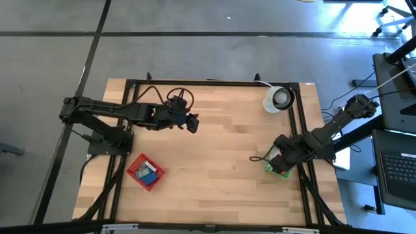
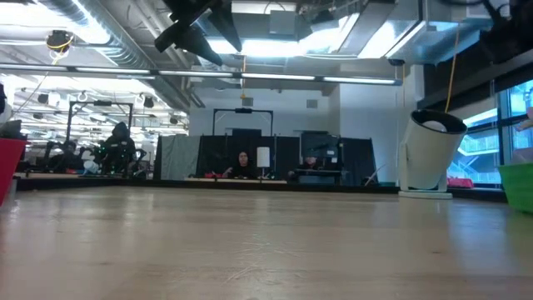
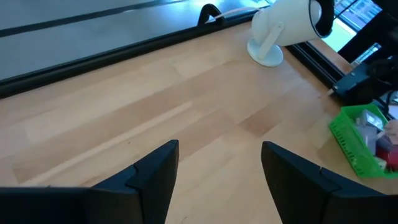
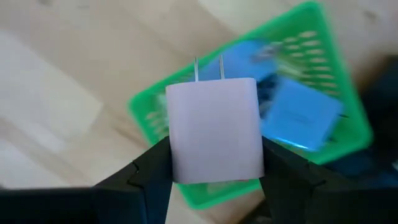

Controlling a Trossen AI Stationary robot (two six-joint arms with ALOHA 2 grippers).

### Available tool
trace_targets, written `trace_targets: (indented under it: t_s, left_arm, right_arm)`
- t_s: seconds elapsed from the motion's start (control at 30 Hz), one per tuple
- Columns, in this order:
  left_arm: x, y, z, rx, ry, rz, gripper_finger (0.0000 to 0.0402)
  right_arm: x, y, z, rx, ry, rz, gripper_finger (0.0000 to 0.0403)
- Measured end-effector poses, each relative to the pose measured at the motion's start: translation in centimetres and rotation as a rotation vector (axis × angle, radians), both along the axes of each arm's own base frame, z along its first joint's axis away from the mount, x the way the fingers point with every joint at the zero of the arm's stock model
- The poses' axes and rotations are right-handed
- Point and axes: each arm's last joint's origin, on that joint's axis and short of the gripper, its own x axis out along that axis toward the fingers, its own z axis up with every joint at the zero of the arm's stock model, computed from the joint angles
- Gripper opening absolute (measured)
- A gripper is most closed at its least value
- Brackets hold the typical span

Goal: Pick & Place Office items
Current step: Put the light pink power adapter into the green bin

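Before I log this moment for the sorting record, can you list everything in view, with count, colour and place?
Green basket: one, green, right table edge, holding blue pieces.
Red basket: one, red, near-left, holding items.
White charger block: one, white with two prongs, above the green basket.
White round object: one, white with dark centre, far-right corner.
Table: one, light wood.
Left pincer: open, raised above the table.
Right pincer: shut on the charger block.

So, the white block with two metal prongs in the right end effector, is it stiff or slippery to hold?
The white plug block looks rigid and boxy, so the right end effector probably clamps its flat sides firmly. Its smooth surface may slip slightly. It seems light, held above the green basket.
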Motion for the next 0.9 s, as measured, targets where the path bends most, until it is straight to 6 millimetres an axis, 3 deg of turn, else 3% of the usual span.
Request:
trace_targets:
  t_s: [0.2, 0.6, 0.77, 0.9]
  left_arm:
    - [0.0, -0.1, 0.0, -0.011, -0.005, -0.013, 0.0226]
    - [0.1, -0.1, 0.1, -0.011, -0.018, -0.013, 0.0226]
    - [0.1, -0.1, 0.1, -0.011, -0.018, -0.013, 0.0226]
    - [0.1, -0.1, 0.1, -0.011, -0.017, -0.013, 0.0226]
  right_arm:
    - [0.2, 1.7, -0.4, -0.016, -0.074, 0.069, 0.0200]
    - [0.2, 3.6, -1.9, -0.039, 0.019, 0.154, 0.0200]
    - [0.0, 3.8, -1.8, -0.038, 0.023, 0.163, 0.0200]
    - [0.3, 4.0, -0.4, -0.064, -0.025, 0.170, 0.0201]
